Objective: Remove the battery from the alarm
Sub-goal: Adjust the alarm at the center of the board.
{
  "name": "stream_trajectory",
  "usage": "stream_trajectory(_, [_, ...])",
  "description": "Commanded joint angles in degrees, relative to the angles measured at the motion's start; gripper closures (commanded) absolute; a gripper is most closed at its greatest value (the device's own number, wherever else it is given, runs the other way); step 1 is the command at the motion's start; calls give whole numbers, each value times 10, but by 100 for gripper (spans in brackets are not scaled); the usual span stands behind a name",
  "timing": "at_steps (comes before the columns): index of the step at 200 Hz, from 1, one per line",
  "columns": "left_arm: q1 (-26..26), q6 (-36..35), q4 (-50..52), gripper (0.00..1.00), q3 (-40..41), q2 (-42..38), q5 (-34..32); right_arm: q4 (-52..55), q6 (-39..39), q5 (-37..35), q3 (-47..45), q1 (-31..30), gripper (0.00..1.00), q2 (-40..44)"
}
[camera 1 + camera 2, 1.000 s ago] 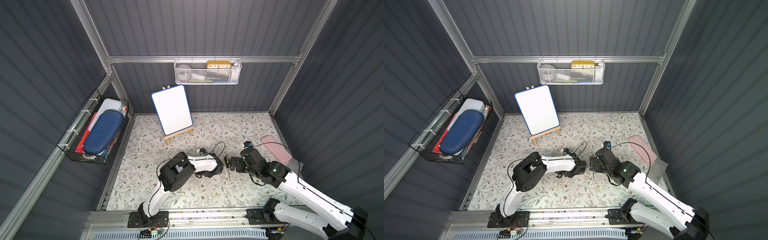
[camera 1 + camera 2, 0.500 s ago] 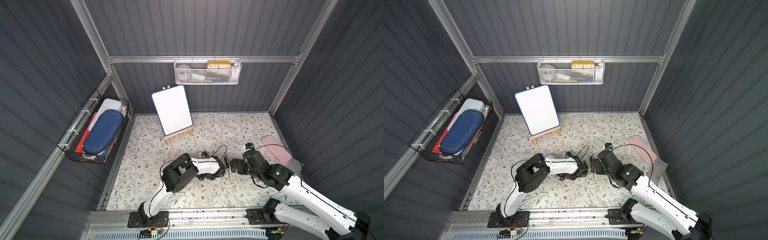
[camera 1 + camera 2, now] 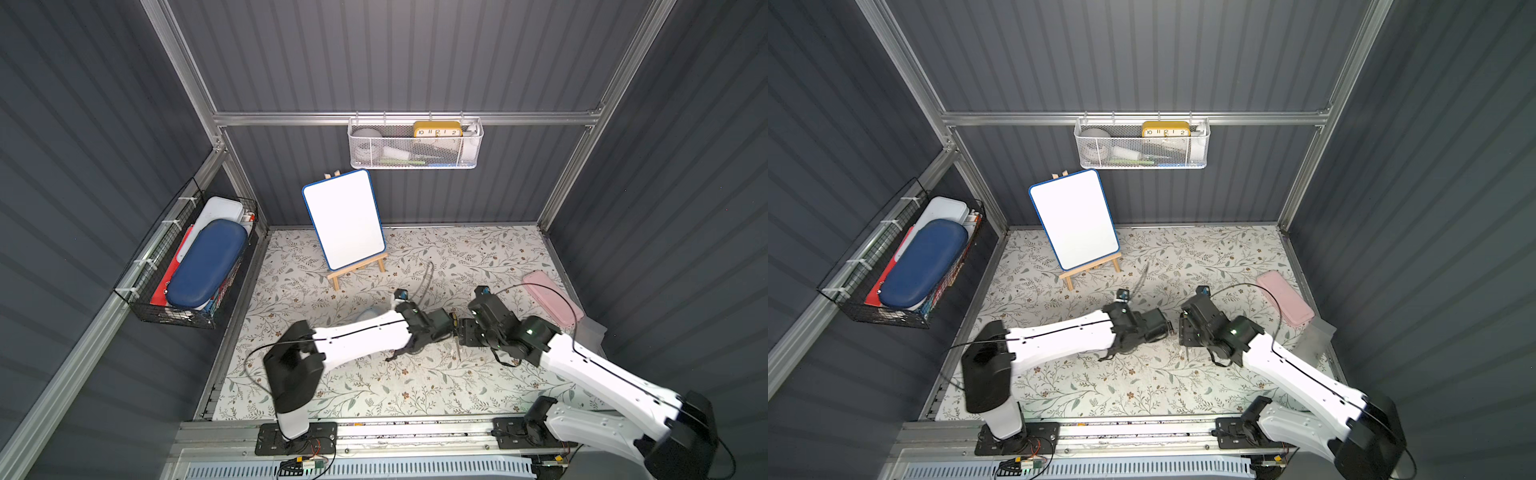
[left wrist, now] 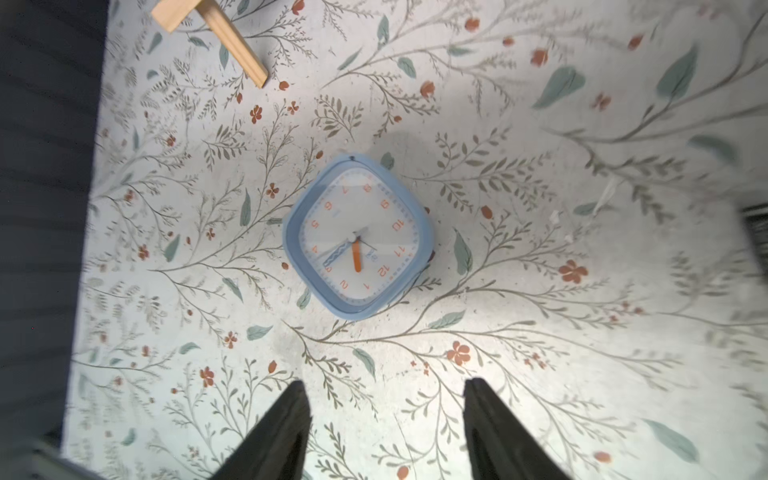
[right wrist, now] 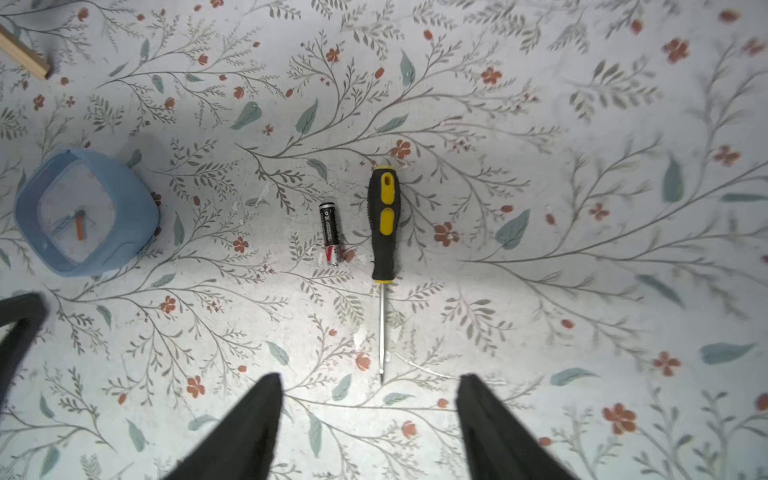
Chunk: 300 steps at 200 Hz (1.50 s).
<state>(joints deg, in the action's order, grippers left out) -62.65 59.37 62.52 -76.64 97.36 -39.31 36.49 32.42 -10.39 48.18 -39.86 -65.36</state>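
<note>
The light-blue alarm (image 4: 358, 237) lies dial-up on the floral mat, its orange hand showing. My left gripper (image 4: 386, 388) hangs above the mat beside it, open and empty. The battery (image 5: 331, 233), dark with a red band, lies flat on the mat apart from the alarm (image 5: 85, 212), right next to the handle of a black-and-yellow screwdriver (image 5: 384, 224). My right gripper (image 5: 370, 382) hovers near the screwdriver's tip, open with nothing between its fingers. In a top view only a blue corner of the alarm (image 3: 368, 312) shows behind the left arm; the battery is hidden there.
A whiteboard on a wooden easel (image 3: 345, 220) stands at the back of the mat. A pink case (image 3: 550, 297) lies at the right edge. A wall basket (image 3: 415, 160) holds a yellow clock (image 3: 436, 129). A black wire basket (image 3: 137, 299) hangs on the left wall.
The left arm's elbow has swung toward the front left while its wrist stayed near the mat's middle. The right wrist has shifted slightly toward the left one.
</note>
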Motion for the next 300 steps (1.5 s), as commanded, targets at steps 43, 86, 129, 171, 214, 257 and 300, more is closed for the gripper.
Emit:
stream_trajectory(43, [235, -102, -235, 100, 226, -194, 191, -60, -81, 179, 261, -6, 100, -339])
stream_trajectory(86, [321, -150, -280, 100, 246, -131, 207, -68, -88, 225, 408, -11, 100, -491])
stream_trajectory(129, [370, -188, -357, 100, 260, -68, 263, -25, -95, 276, 548, -13, 100, -619])
stream_trajectory(171, [369, -192, -393, 100, 258, -45, 288, -48, -87, 284, 539, -21, 100, -648])
stream_trajectory(214, [367, -194, -426, 100, 268, -28, 316, -44, -89, 284, 520, -33, 100, -644])
stream_trajectory(257, [326, -189, -431, 100, 249, -14, 321, -59, -75, 269, 427, -36, 100, -587])
stream_trajectory(300, [259, -157, -431, 100, 211, 30, 321, -76, -51, 223, 308, -38, 100, -493])
